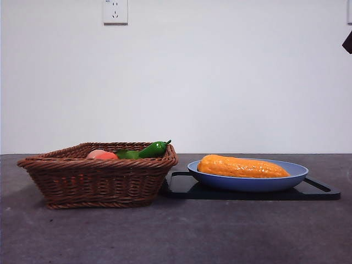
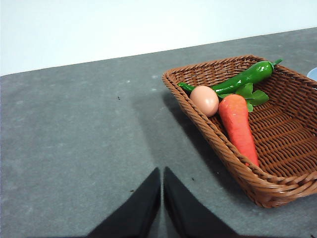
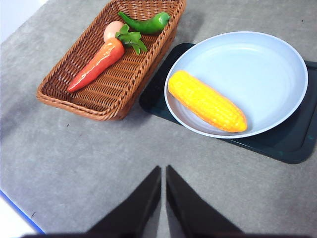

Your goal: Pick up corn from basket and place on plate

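The orange-yellow corn [image 1: 242, 166] [image 3: 206, 100] lies on its side in the light-blue plate [image 1: 294, 171] [image 3: 257, 69], near the rim that faces the basket. The brown wicker basket [image 1: 99, 176] [image 3: 114, 84] [image 2: 277, 163] stands left of the plate. My right gripper [image 3: 163, 171] hangs shut above bare table, short of the plate and basket. My left gripper [image 2: 162, 172] is shut too, over the table beside the basket. Neither holds anything.
The basket holds a green pepper [image 1: 153, 149] [image 3: 146, 23] [image 2: 245, 78], an orange carrot [image 3: 96, 64] [image 2: 238, 126] and a pinkish egg. A flat black tray [image 1: 322, 191] [image 3: 292, 144] lies under the plate. A dark arm tip [image 1: 347, 42] shows at the upper right.
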Tool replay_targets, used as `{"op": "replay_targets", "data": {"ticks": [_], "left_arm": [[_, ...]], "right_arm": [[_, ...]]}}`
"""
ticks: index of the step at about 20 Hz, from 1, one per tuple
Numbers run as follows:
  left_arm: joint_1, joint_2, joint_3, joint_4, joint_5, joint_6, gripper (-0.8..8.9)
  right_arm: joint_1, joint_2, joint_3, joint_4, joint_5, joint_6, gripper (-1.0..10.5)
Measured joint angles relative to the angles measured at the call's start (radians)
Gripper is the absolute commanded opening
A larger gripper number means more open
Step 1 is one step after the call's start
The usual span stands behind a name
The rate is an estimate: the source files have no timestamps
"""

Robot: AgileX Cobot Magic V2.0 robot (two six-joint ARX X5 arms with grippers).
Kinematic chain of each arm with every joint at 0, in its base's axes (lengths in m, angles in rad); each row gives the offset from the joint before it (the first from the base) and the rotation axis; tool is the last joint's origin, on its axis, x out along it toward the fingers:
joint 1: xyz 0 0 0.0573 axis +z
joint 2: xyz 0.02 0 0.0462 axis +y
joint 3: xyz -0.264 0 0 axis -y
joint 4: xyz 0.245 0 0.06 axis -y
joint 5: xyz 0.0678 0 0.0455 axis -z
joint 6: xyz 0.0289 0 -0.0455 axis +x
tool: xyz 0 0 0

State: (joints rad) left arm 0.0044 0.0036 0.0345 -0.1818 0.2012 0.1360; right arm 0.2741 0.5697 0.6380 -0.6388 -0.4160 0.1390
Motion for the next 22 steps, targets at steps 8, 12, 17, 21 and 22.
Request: {"op": "replay_targets", "data": {"ticks": [8,12,17,21,22], "left_arm": [[0.000,0.000,0.000,0.000,0.000,-0.001,0.08],[0.000,0.000,0.000,0.000,0.000,-0.001,0.08],[0.000,0.000,0.000,0.000,0.000,-0.001,0.08],[0.000,0.000,0.000,0.000,0.000,-0.003,0.08],[0.000,0.000,0.000,0.000,0.000,-0.004,0.08]], "right_arm": [[0.000,0.000,0.000,0.000,0.000,0.000,0.0],[0.000,0.000,0.000,0.000,0.000,0.000,0.0],[0.000,0.000,0.000,0.000,0.000,0.000,0.0],[-0.002,-0.009,0.000,0.005,0.025,-0.035,0.0],[-0.011,-0.026,-0.005,0.023,0.058,-0.061,0.0]]}}
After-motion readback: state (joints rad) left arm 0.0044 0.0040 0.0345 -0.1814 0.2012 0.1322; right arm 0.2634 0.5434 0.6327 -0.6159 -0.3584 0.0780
